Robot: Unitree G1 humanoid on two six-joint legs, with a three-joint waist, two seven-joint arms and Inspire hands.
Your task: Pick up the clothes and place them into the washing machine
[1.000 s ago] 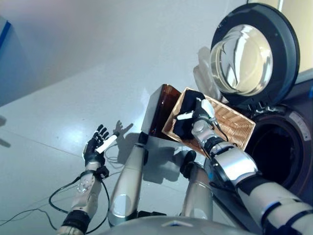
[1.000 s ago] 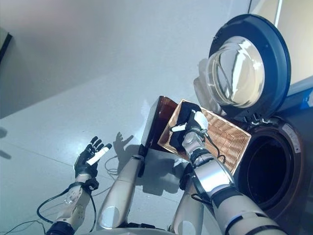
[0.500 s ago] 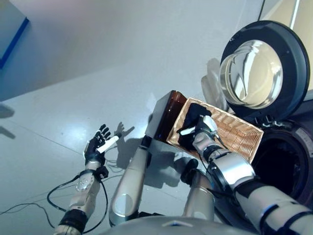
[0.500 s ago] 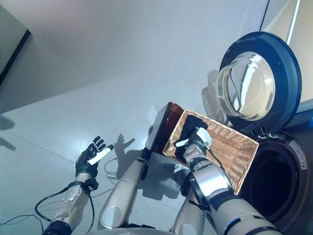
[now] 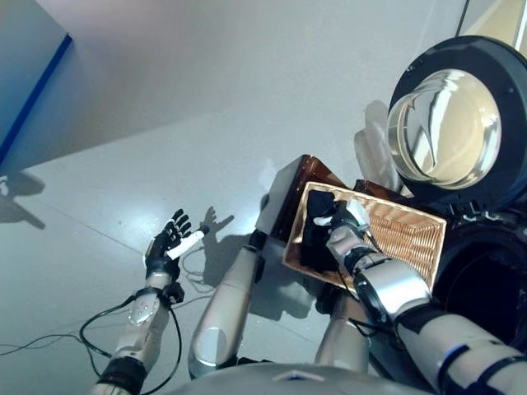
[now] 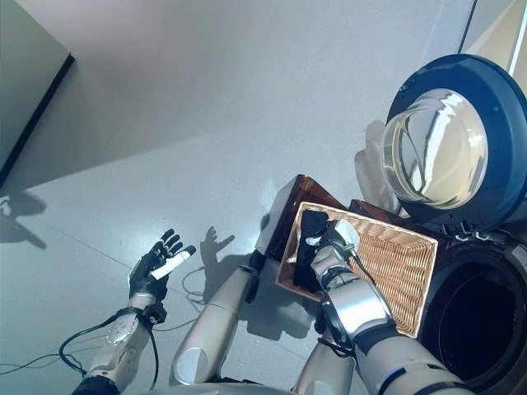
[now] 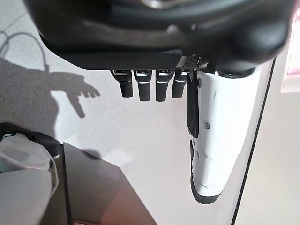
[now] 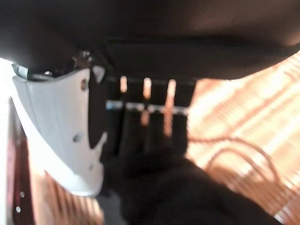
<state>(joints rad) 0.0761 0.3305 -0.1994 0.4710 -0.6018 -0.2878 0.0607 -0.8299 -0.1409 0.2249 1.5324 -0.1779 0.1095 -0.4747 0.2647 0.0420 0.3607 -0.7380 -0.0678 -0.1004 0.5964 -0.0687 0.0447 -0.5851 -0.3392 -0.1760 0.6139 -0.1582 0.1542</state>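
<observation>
Black clothes (image 5: 315,234) lie at the left end of the shallow wicker basket (image 5: 408,239), which rests on the low dark brown box (image 5: 298,179). My right hand (image 5: 346,224) is down in the basket on the clothes. In the right wrist view its fingers (image 8: 154,122) reach into the black cloth (image 8: 187,192) and the white-covered thumb (image 8: 61,136) closes beside it. My left hand (image 5: 169,247) is open and empty above the floor at the left; it also shows in the left wrist view (image 7: 150,86).
The washing machine's round door (image 5: 457,115) stands open at the upper right, above its dark drum opening (image 5: 486,280) just right of the basket. Grey floor (image 5: 165,123) spreads to the left, with a wall edge at the far left.
The whole picture has shifted, so the camera has moved. My right hand stays on the black clothes at the basket's left end. My left hand stays open.
</observation>
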